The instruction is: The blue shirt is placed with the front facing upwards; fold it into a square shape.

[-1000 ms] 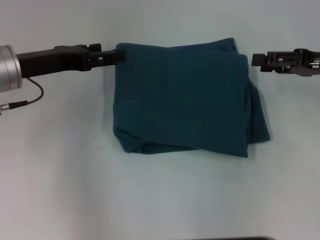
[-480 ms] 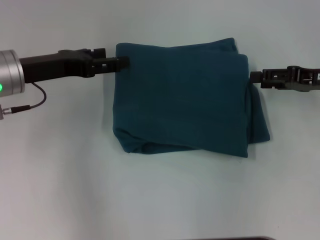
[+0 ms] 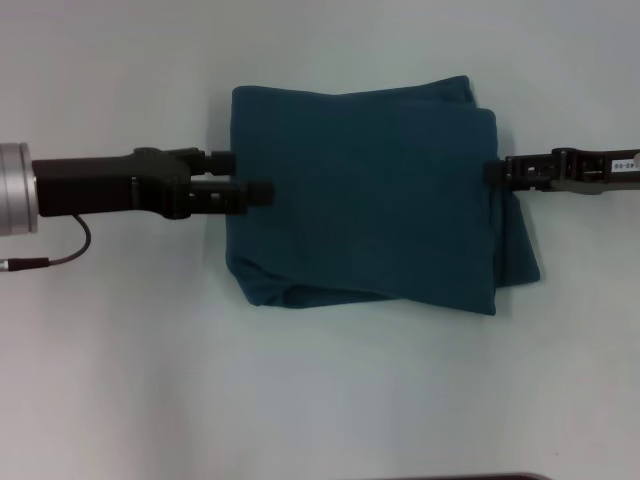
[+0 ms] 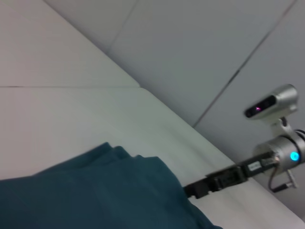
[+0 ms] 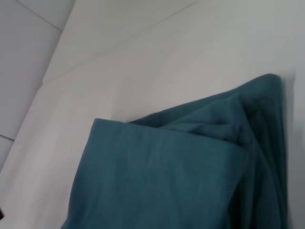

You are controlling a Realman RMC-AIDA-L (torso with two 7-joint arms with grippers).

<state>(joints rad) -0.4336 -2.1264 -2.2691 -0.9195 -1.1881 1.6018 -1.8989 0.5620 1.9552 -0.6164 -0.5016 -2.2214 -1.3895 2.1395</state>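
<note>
The blue shirt (image 3: 365, 195) lies folded into a rough square at table (image 3: 320, 400) centre, with the left gripper (image 3: 262, 190) overlapping its 9 o'clock edge and the right gripper (image 3: 492, 172) touching its 3 o'clock edge, both grippers open.

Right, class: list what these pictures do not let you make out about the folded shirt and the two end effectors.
- Blue shirt: lettering, collar and label are hidden inside the folds in every view.
- Left end effector: in the head view its dark tip lies over the dark cloth, but it is plainly open.
- Right end effector: too small at the shirt's edge to judge.
- Both wrist views cut the shirt off at the picture edge.
</note>
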